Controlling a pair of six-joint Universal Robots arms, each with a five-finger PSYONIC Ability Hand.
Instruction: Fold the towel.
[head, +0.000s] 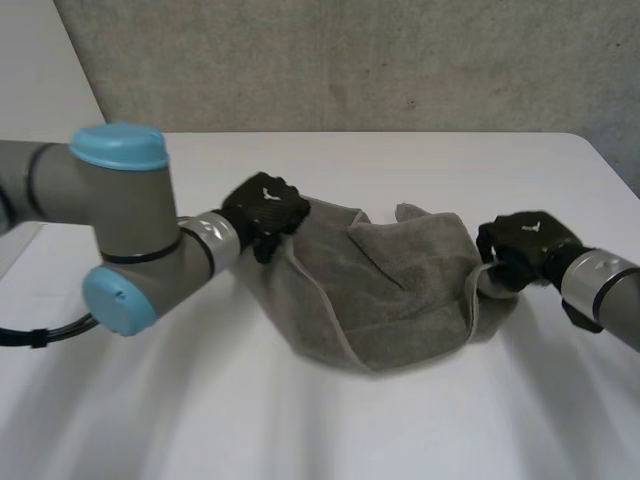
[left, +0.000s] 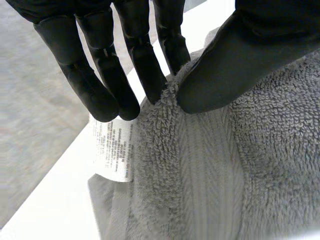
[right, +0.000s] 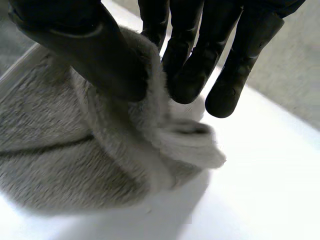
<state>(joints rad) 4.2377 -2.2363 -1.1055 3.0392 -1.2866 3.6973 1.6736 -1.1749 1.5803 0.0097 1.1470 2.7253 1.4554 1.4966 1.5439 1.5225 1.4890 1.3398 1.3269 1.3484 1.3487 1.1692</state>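
From above, the grey towel (head: 390, 290) hangs slack over the white bench (head: 300, 420) between left hand (head: 265, 208) and right hand (head: 525, 245). At the left wrist, fingers (left: 145, 70) and thumb pinch its edge, a label (left: 112, 152) just beyond the fingertips. At the right wrist, fingers (right: 190, 65) and thumb pinch a fold.

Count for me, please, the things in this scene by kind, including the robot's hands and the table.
Grey towel: 1
White care label on the towel's edge: 1
Black hands: 2, the left hand and the right hand, each pinching the towel
White table: 1
Total: 5
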